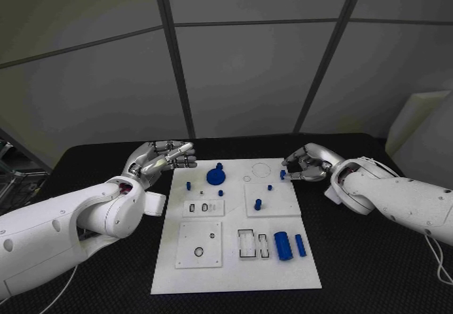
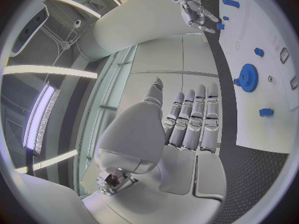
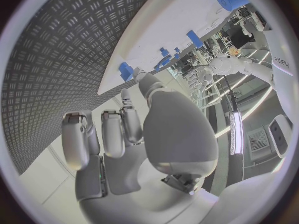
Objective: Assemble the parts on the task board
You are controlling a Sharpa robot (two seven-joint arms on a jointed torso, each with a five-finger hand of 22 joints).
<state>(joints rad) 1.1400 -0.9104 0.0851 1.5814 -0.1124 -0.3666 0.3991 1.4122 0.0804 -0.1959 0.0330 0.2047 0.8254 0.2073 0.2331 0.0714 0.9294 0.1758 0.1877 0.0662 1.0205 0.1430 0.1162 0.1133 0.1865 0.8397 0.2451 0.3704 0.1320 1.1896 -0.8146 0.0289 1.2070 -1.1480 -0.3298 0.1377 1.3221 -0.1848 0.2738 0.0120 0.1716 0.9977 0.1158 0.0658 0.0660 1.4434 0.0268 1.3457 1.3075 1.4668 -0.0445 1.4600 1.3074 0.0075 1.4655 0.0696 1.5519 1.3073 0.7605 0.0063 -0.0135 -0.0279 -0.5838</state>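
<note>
The white task board (image 1: pixel 236 261) lies in the middle of the black table. A blue gear (image 1: pixel 216 175) (image 2: pixel 248 77) stands near its far edge, with small blue pegs (image 1: pixel 201 192) around it. Two blue cylinders (image 1: pixel 283 246) lie near the front right. My left hand (image 1: pixel 162 157) (image 2: pixel 187 119) hovers at the board's far left corner, fingers straight and side by side, holding nothing. My right hand (image 1: pixel 307 163) (image 2: pixel 196 10) (image 3: pixel 124 129) sits at the far right corner with its fingers curled. Its fingertips are right by a small blue part (image 1: pixel 282 174) (image 3: pixel 126 70); a grip is unclear.
Raised white plates with slots and holes (image 1: pixel 200 243) sit on the board's left and middle. More small blue pegs (image 1: pixel 258 205) stand right of centre. Black table (image 1: pixel 378 275) surrounds the board, with grey wall panels behind it.
</note>
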